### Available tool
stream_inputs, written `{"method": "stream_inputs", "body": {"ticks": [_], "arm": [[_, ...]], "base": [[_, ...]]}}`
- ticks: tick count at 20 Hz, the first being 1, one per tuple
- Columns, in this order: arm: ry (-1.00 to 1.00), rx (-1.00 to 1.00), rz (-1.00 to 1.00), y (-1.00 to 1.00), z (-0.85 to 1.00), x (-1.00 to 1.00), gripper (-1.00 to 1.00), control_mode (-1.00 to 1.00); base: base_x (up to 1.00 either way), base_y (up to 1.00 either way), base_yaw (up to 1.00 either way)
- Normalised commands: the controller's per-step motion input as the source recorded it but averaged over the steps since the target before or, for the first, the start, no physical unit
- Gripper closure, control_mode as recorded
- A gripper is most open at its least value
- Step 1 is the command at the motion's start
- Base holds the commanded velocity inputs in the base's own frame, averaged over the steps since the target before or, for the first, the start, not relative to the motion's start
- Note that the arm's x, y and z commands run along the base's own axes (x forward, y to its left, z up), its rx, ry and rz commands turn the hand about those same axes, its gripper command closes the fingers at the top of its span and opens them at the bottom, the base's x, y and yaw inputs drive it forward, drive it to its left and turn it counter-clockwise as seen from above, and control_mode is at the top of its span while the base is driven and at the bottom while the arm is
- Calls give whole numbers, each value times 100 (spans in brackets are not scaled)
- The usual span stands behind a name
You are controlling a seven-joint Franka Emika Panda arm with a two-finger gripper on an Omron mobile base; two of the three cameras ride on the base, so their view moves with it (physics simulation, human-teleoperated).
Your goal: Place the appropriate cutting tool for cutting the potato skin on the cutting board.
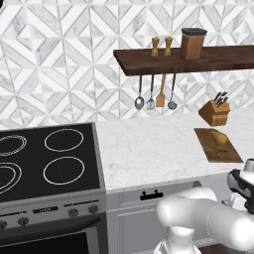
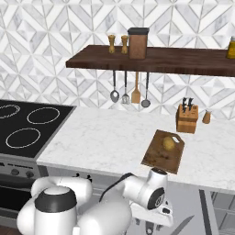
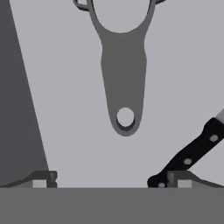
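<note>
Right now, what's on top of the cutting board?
Just the potato sits on the cutting board, toward its far end. The board's wood under the potato is hidden.

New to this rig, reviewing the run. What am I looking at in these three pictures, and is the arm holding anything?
It is a rendered kitchen with a white robot arm on a driving base. Two pictures come from cameras on the base, behind the arm to its left and right; the third looks along the tool from the hand.

On the marble counter lies a reddish-brown cutting board with the small potato on it, and a knife block stands behind. Beside the counter is a black stove, and utensils hang under a shelf.

The hand view shows a grey peeler lying ahead of the tool, and a black-handled knife at its right. The fingers stand apart with nothing between them, so nothing is held.
</note>
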Motion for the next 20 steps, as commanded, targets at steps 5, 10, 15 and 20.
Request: {"method": "stream_inputs", "body": {"ticks": [5,10,15,20], "arm": [[0,0,9,-10,-32,40,-100,-100],[1,0,9,-16,-21,42,-100,-100],[2,0,9,-14,-29,35,-100,-100],[0,0,10,1,-39,8,-100,-100]], "base": [[0,0,0],[0,0,0],[0,0,0],[0,0,0]]}}
